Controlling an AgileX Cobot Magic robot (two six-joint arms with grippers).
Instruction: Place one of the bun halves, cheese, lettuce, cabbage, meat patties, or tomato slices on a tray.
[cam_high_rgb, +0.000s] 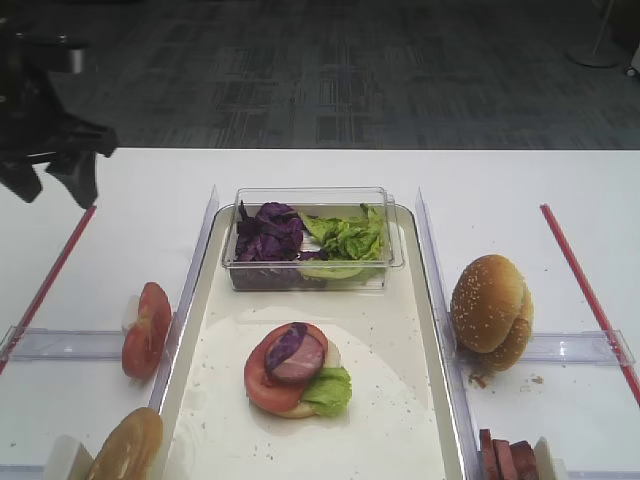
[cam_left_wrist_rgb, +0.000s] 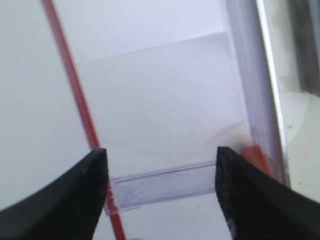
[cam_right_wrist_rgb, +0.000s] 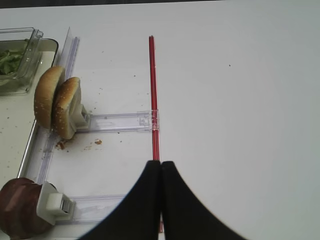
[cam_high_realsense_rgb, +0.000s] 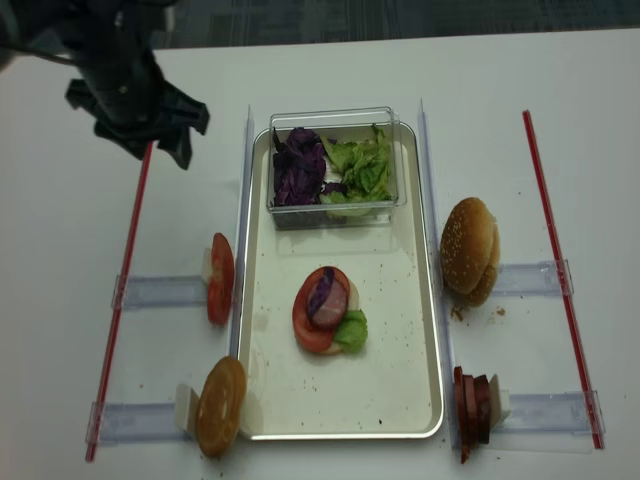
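On the cream tray (cam_high_rgb: 385, 330) lies a stack: tomato slice (cam_high_rgb: 262, 382), meat patty (cam_high_rgb: 303, 366), purple cabbage scrap (cam_high_rgb: 287, 343) and lettuce (cam_high_rgb: 328, 390). Whether the pale layer under it is cheese I cannot tell. Sesame bun halves (cam_high_rgb: 490, 310) stand right of the tray, also in the right wrist view (cam_right_wrist_rgb: 57, 102). My left gripper (cam_high_rgb: 50, 185) hangs open and empty above the table's far left, over the far end of the left red line. My right gripper (cam_right_wrist_rgb: 161, 165) is part open and empty over the red line (cam_right_wrist_rgb: 152, 90), right of the buns.
A clear box (cam_high_rgb: 310, 240) of cabbage and lettuce sits at the tray's far end. Upright tomato slices (cam_high_rgb: 147, 328) and a bun half (cam_high_rgb: 128, 445) stand left of the tray, and meat patties (cam_high_rgb: 505, 458) stand at the near right. Red lines (cam_high_rgb: 590, 295) border both sides.
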